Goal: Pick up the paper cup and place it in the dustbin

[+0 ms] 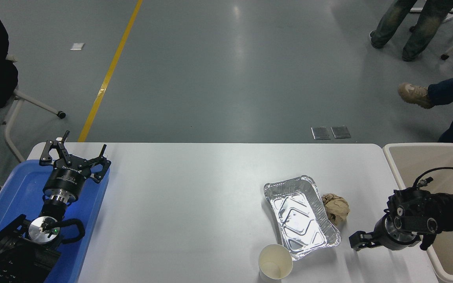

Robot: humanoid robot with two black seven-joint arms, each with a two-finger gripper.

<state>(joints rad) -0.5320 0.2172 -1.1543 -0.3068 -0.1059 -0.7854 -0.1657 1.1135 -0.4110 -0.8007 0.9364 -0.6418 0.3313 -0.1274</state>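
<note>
On the white table (195, 204), near edge: paper cup (275, 262), upright, mouth up, cream inside showing, held by nothing.
Beside the cup: foil tray (302, 217), silver, rectangular, lying at a slant; its near corner sits just beside the cup's rim, whether touching cannot be told.
Behind the tray's right side: paper ball (336, 208), brown and crumpled, against the tray's right edge.
Between cup and right gripper: bare table only; the foil tray and paper ball lie to the far side of that line.
Right gripper (359, 240): low over the table, right of the tray and pointing left toward it, well apart from the cup; whether its fingers are spread or closed cannot be told; nothing seen in its hold.
Dustbin (392, 157): beige, off the table's right end; the right arm crosses over its near part.
Left gripper (73, 153): parked over the blue tray (10, 196) at lower left, fingers spread wide, holding nothing.
Writing: lettering on the left gripper's body, too small to read.
Far side: people's legs (403, 27) and a shoe (414, 94) on the grey floor.
</note>
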